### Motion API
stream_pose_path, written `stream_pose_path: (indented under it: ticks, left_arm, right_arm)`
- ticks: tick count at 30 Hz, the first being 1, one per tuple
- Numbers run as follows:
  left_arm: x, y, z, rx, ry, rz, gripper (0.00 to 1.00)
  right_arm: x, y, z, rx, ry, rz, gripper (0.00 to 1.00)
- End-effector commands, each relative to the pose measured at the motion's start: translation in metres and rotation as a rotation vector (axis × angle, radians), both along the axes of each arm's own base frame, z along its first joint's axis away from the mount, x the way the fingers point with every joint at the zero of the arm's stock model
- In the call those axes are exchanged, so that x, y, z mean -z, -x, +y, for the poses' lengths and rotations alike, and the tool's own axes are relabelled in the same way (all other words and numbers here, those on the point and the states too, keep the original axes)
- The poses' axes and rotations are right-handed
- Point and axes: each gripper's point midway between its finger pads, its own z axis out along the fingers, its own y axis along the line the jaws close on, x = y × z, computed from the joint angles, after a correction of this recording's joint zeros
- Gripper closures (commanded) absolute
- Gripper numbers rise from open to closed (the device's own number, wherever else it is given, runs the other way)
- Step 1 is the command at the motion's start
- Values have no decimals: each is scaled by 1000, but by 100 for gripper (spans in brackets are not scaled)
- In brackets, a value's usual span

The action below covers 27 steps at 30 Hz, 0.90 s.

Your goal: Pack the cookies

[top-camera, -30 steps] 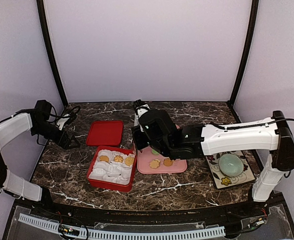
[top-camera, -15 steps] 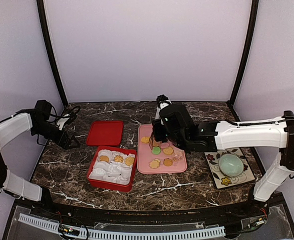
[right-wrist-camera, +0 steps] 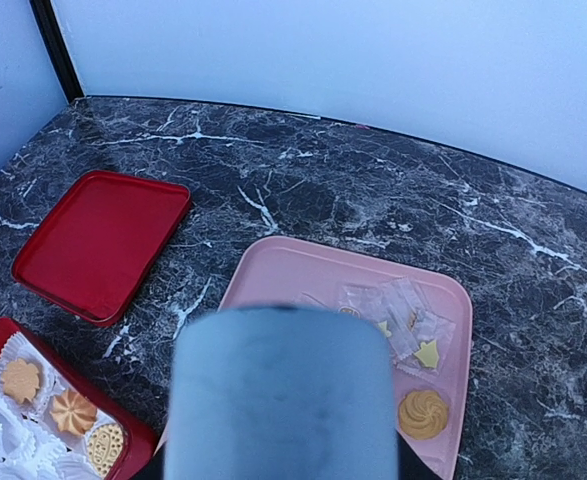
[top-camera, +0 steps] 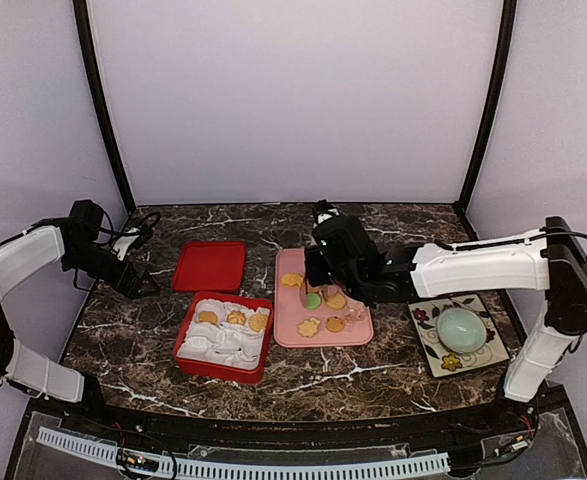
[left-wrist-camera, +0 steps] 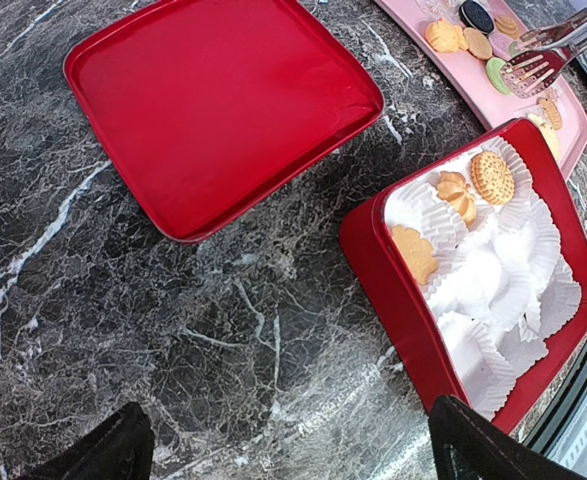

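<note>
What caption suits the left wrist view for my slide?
Red lid beside the red box: three cookies sit in white paper cups, other cookies lie on the pink tray.

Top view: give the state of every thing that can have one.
red box, open, three cookies inside
red lid, off, lying flat beside box
pink tray, holds loose cookies
left pincer, open, empty
right pincer, over tray, opening unclear
</note>
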Motion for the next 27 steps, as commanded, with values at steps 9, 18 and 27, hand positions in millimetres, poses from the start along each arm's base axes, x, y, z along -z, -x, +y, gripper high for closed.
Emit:
stream_pose_path:
  ticks: [9,18,27]
  left_arm:
    - [-6,2,2,-8,1,-8,1]
    - [-7,1,1,-9,3,-10,1]
    - [-7,1,1,-10,7,-7,1]
  right_arm:
    - [5,-8,7,3,-84,8,56]
    - [29,-3,0,8,-48,44,56]
    - [23,-2,-3,11,-53,38,71]
